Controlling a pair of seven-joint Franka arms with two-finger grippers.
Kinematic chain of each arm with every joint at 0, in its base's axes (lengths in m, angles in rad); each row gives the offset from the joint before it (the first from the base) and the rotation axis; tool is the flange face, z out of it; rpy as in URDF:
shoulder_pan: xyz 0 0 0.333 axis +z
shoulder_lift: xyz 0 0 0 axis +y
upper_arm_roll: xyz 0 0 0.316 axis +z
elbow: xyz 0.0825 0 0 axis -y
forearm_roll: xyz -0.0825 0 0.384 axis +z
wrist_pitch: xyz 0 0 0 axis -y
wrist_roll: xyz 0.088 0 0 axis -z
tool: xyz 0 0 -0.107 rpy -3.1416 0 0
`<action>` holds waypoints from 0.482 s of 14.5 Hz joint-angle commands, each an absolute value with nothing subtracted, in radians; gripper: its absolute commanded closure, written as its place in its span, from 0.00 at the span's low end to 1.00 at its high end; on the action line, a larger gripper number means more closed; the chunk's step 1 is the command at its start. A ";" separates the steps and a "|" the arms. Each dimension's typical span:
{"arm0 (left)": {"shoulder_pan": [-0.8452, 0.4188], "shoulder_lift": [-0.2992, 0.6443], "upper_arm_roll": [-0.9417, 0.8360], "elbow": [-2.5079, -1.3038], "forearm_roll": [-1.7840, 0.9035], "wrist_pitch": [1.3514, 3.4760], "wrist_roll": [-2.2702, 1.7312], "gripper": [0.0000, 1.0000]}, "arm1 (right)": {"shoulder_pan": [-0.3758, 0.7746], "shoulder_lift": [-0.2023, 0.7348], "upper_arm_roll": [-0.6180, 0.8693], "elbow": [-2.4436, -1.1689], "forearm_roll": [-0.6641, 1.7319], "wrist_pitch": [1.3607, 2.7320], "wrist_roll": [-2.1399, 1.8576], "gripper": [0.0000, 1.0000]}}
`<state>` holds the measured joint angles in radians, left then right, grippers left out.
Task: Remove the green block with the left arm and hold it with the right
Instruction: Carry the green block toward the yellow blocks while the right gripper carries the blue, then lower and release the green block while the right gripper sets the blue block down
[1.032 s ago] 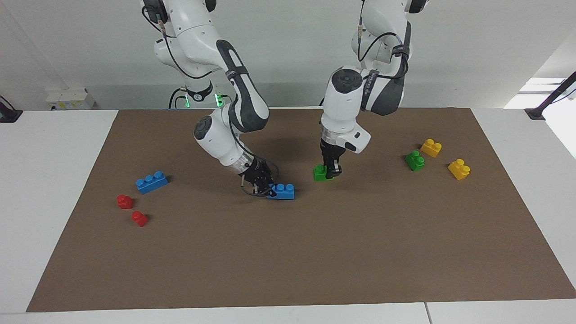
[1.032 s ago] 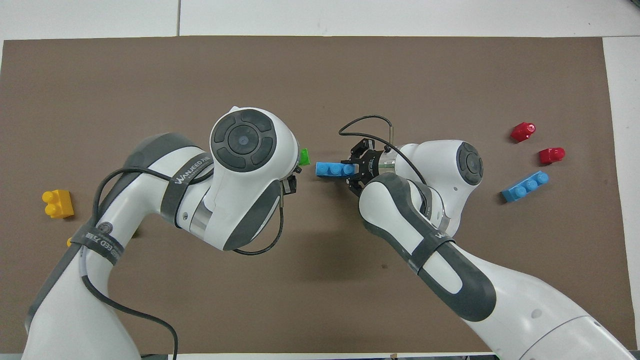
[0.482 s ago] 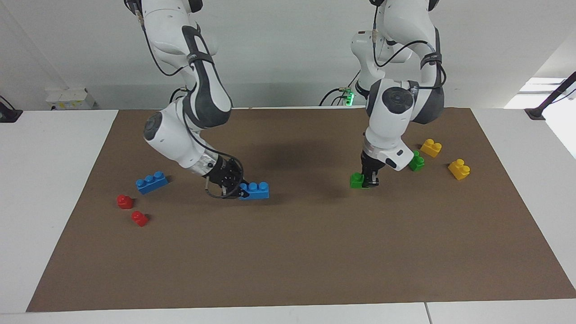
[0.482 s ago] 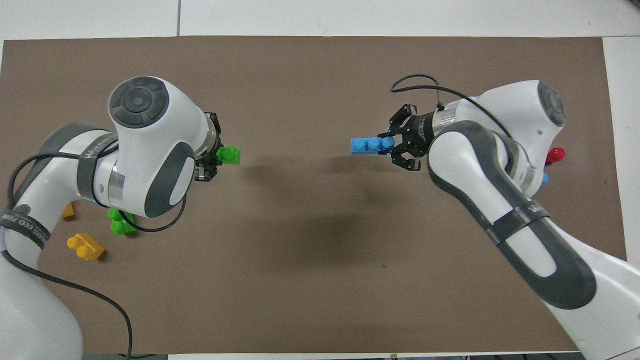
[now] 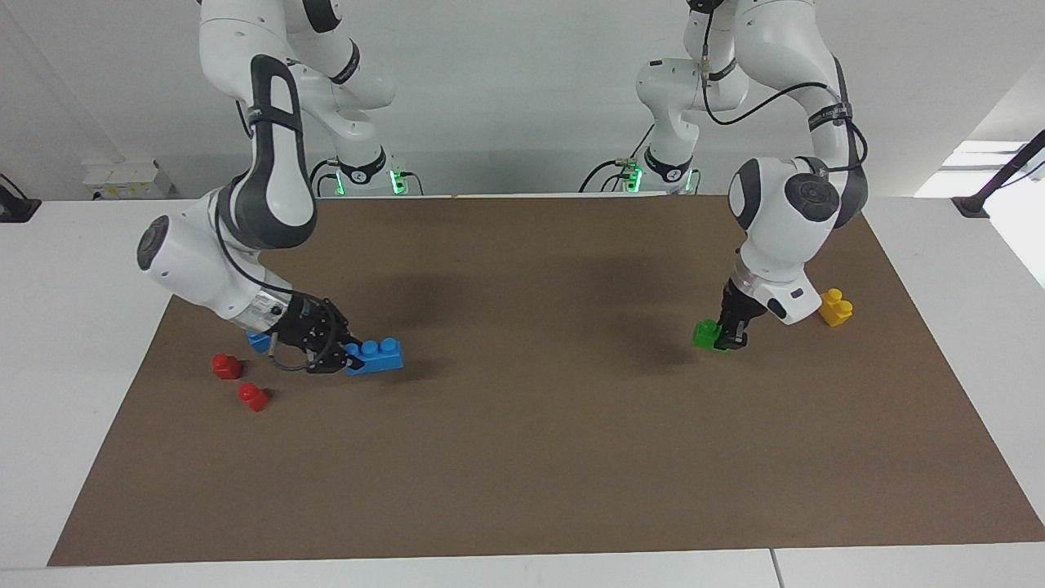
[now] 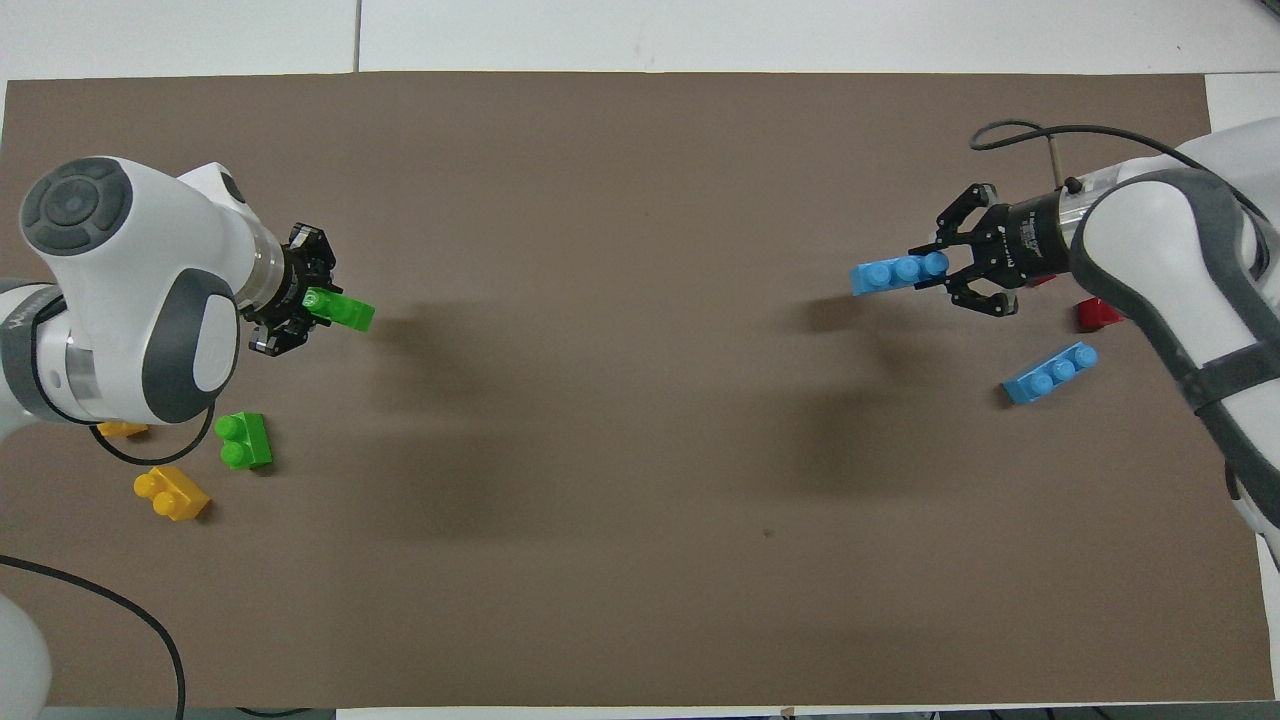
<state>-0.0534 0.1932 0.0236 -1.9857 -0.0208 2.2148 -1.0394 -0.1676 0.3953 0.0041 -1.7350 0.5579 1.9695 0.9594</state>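
The left end effector (image 5: 727, 336) hangs low at the left arm's end of the counter, its wrist pointing almost straight down, its fingers clamped on the green block (image 5: 705, 334). The right end effector (image 5: 341, 357) slants steeply down at the right arm's end, forearm sloping down, fingertips pinching one end of a blue brick (image 5: 374, 356).

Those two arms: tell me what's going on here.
The left gripper is shut on a green block, over the mat toward the left arm's end. The right gripper is shut on a blue brick toward the right arm's end. The two bricks are apart.
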 commanded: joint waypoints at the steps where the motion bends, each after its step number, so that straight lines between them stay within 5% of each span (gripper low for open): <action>1: -0.012 0.182 0.014 -2.031 -0.034 2.270 -0.936 1.00 | -0.204 0.439 0.021 -1.691 0.528 1.950 0.934 1.00; 7: 0.043 0.256 0.014 -2.025 -0.034 2.377 -0.818 1.00 | -0.248 0.462 0.020 -1.700 0.529 1.957 0.888 1.00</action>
